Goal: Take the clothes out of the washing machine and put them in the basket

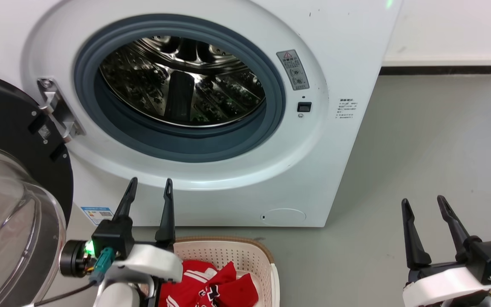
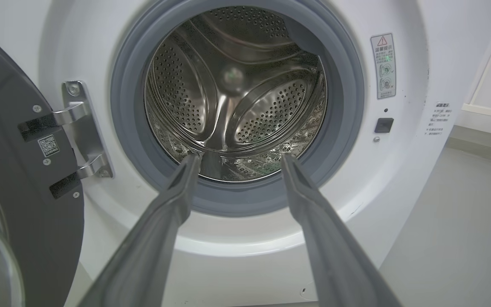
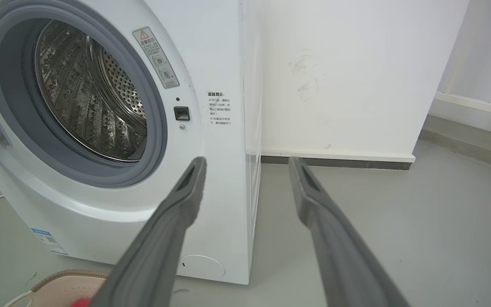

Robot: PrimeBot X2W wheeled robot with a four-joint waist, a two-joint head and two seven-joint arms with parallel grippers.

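The white washing machine (image 1: pixel 339 51) stands ahead with its black-framed glass door (image 1: pixel 7 179) swung open to the left. Its steel drum (image 1: pixel 181 81) holds nothing visible in the head view, and the left wrist view of the drum (image 2: pixel 237 94) shows bare metal too. Red clothes (image 1: pixel 211 288) with white stripes lie in the cream basket (image 1: pixel 245 251) on the floor below the porthole. My left gripper (image 1: pixel 149 188) hovers open above the basket's left rim, fingers pointing at the washer front. At the lower right, my right gripper (image 1: pixel 423 204) is open over the floor.
Grey floor (image 1: pixel 433 145) spreads to the right of the washer, bounded by a white wall (image 1: pixel 450 30) with a dark skirting. The open door and its hinge (image 1: pixel 56 113) crowd the left side. The basket's rim (image 3: pixel 64 277) shows low left in the right wrist view.
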